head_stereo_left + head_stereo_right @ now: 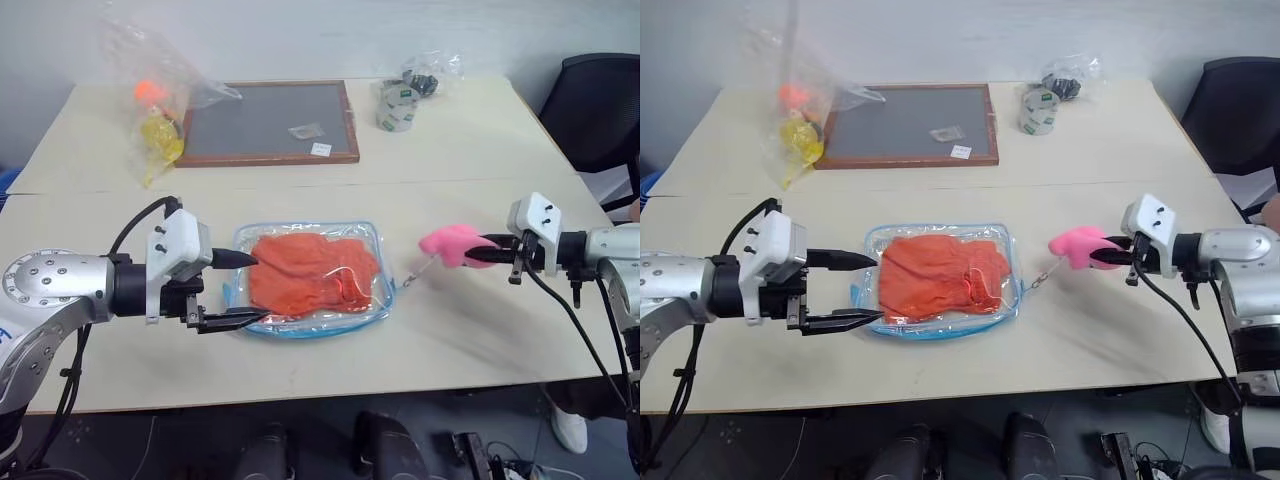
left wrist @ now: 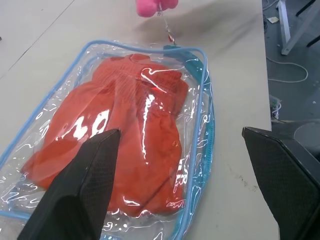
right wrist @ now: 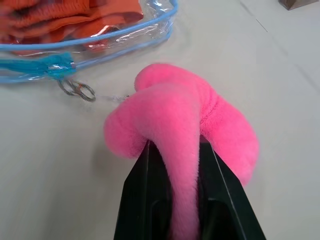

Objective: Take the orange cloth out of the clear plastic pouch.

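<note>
The clear plastic pouch [image 1: 383, 262], trimmed in light blue, lies flat at the middle of the table. The orange cloth [image 1: 310, 272] is bunched inside it. My left gripper [image 1: 238, 290] is open at the pouch's left end, one finger on each side of the front edge and nothing gripped. To the right of the pouch, my right gripper [image 1: 478, 252] is shut on a fuzzy pink plush toy [image 1: 447, 243] held just above the table. A thin chain [image 1: 412, 272] links the toy to the blue zipper pull [image 3: 55, 65] at the pouch's right corner.
A framed grey board [image 1: 265, 122] lies at the back. A thin clear bag with orange and yellow items [image 1: 155, 110] stands to its left. A tape roll [image 1: 397, 105] and a small bag [image 1: 430, 78] sit at the back right. A black chair [image 1: 600, 110] is beyond the table's right edge.
</note>
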Available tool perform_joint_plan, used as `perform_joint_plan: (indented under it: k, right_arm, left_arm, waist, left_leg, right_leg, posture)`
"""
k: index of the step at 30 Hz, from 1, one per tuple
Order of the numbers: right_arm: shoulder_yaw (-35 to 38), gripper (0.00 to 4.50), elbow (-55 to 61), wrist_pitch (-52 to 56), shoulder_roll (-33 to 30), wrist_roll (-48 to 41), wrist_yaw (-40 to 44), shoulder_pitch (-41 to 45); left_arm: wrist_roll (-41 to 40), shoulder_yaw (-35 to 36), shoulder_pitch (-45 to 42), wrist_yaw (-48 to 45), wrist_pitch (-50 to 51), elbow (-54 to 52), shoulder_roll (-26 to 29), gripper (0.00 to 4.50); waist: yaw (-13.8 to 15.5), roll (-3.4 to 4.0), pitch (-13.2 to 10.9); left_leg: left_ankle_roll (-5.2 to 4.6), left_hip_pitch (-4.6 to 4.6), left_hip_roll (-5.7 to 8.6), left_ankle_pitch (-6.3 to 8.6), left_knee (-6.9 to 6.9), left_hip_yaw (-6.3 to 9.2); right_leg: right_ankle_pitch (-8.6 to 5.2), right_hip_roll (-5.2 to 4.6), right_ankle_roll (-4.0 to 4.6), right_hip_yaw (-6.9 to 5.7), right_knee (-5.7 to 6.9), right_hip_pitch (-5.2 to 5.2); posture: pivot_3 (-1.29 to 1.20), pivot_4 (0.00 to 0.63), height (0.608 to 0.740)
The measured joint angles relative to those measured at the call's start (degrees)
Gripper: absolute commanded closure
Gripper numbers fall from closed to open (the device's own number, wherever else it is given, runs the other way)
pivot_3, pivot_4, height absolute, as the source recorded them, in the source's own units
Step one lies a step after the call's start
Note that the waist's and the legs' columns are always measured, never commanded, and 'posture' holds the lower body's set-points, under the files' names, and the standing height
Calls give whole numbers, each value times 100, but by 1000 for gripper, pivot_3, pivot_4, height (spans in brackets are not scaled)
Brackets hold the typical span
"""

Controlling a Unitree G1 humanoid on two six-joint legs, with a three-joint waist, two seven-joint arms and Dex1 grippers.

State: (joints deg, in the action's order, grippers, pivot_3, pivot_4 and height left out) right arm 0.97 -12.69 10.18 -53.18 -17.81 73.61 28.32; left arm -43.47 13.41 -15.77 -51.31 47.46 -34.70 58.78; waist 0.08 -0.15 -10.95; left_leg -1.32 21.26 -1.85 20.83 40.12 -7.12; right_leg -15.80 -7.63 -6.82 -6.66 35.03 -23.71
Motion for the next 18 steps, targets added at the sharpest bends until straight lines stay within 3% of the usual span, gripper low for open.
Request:
perform_joint_plan:
  k: [4,8,13,18]
  right_arm:
    - [216,4414,1280,422,-116,-535,293,-946]
    - [697,4414,2132,783,-246,-721,19,-1490]
    - [1302,4414,3272,1388,-490,-1188,73,-2823]
    - [1108,4414,4072,1517,-348,-1280,-155,-3477]
  left_arm:
    - [-4,19,33,-3,1,23,8,412]
    - [-9,38,94,-18,0,6,12,412]
    - [-8,99,140,-97,-10,6,42,412]
    - [7,-54,69,-140,-66,7,52,412]
  waist:
    - [25,0,0]
    - [11,1,0]
    - [85,-1,0]
    - [107,-1,1]
  left_leg:
    - [-1,-1,2,0,3,1]
    - [0,-5,2,1,2,1]
    - [0,-4,5,1,0,1]
    - [0,-15,6,1,2,-1]
  right_leg:
    - [1,-2,-1,1,2,2]
    - [0,-2,-1,3,6,2]
    - [0,1,0,2,0,4]
    - [0,2,1,7,6,7]
  posture:
    - [0,150,740]
    - [0,150,740]
    - [0,150,740]
    - [0,150,740]
